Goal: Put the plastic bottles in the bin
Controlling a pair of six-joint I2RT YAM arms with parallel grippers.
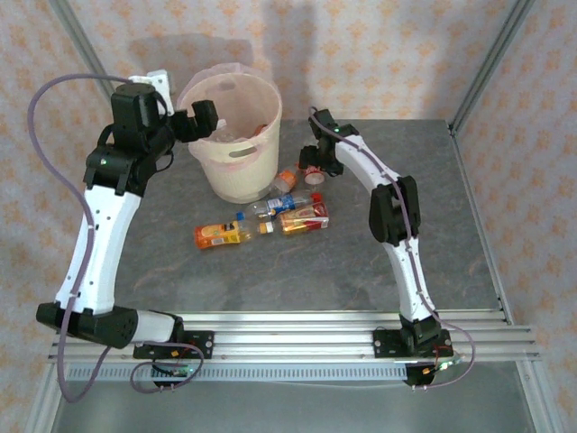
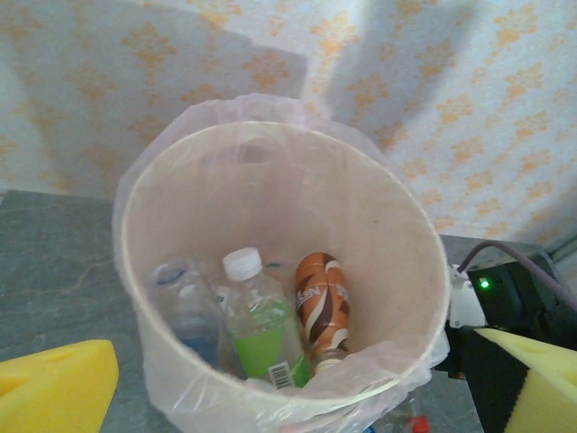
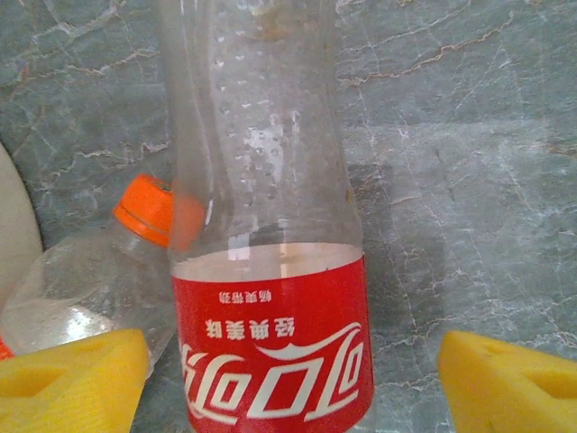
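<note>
The bin (image 1: 239, 167), a pale pink-cream bucket with a bag liner, stands at the back of the table. My left gripper (image 1: 203, 117) hangs open over its left rim. In the left wrist view the bin (image 2: 297, 198) holds a white-capped green-label bottle (image 2: 261, 329), a brown and orange bottle (image 2: 323, 307) and a clear one (image 2: 185, 307). My left gripper (image 2: 288, 397) has nothing between its fingers. My right gripper (image 1: 315, 161) is down at a red-label bottle (image 1: 312, 175). In the right wrist view that gripper (image 3: 288, 383) stands open around the bottle (image 3: 270, 343), with a gap on the right side.
An orange-capped clear bottle (image 3: 81, 289) lies just left of the red-label one, close to the bin's base. Further forward on the table lie a blue-label bottle (image 1: 270, 206), an orange-red one (image 1: 304, 219) and a yellow one (image 1: 221, 236).
</note>
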